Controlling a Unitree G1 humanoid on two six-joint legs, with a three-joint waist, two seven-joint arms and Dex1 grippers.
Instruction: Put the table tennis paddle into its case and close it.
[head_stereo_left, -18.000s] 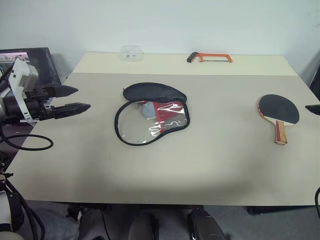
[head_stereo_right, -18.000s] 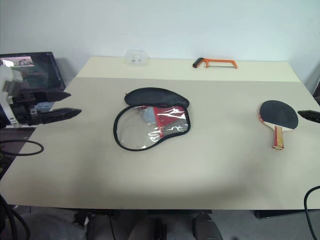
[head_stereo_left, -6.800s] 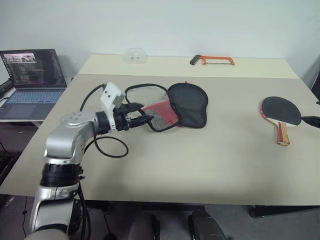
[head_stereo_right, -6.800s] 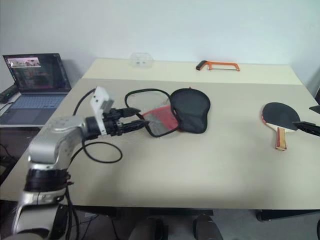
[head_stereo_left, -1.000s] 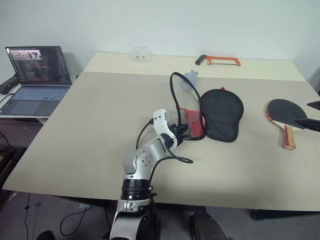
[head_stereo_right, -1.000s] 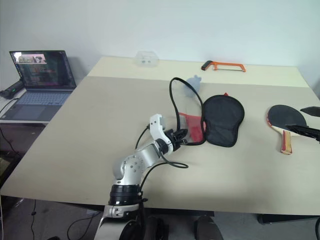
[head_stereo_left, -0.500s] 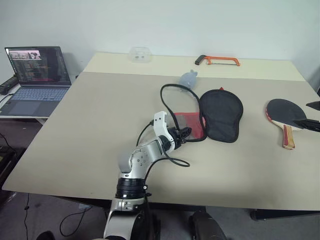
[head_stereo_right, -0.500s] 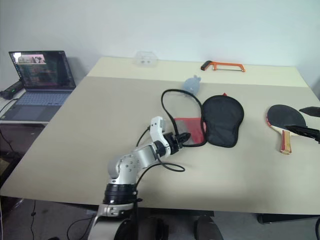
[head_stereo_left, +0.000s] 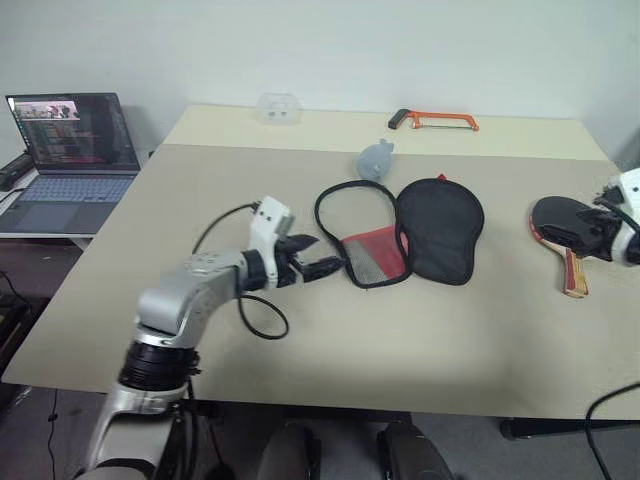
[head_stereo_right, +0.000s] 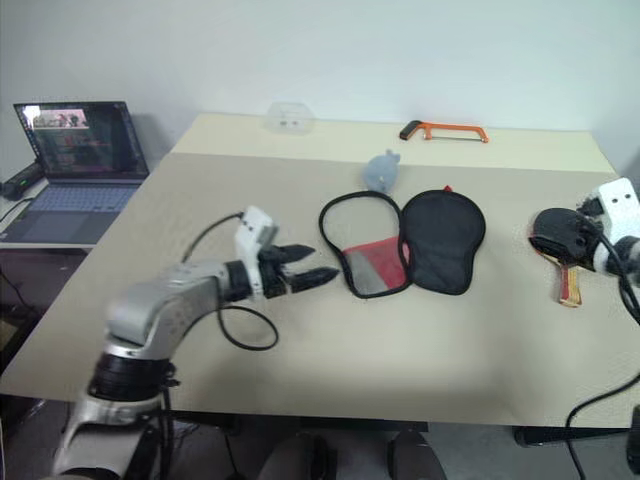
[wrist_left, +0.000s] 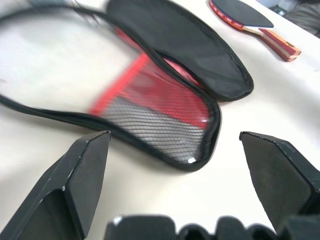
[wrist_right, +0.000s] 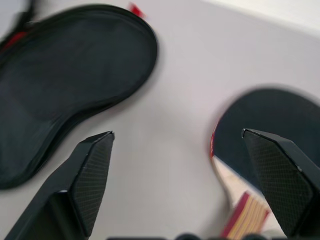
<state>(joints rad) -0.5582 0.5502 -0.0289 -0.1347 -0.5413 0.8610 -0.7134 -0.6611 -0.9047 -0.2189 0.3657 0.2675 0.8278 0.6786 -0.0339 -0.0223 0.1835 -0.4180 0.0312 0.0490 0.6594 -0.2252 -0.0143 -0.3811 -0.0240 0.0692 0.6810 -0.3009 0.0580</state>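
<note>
The case is seen as black fabric on one half, with a black-edged clear half and a red panel overlaid by black mesh, all on a pale beige desk. The table tennis paddle is shown with a black blade, a red rim and a light wooden handle striped in red and dark. An orange hacksaw and a grey-blue plush are visible farther back, and the left claw is black on a white wrist.

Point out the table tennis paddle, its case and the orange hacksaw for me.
table tennis paddle (wrist_left: 243, 11), left wrist view, on its black rubber blade.
case (head_stereo_left: 440, 228), left eye view, on its black fabric half.
orange hacksaw (head_stereo_left: 435, 118), left eye view, on its orange frame.
</note>
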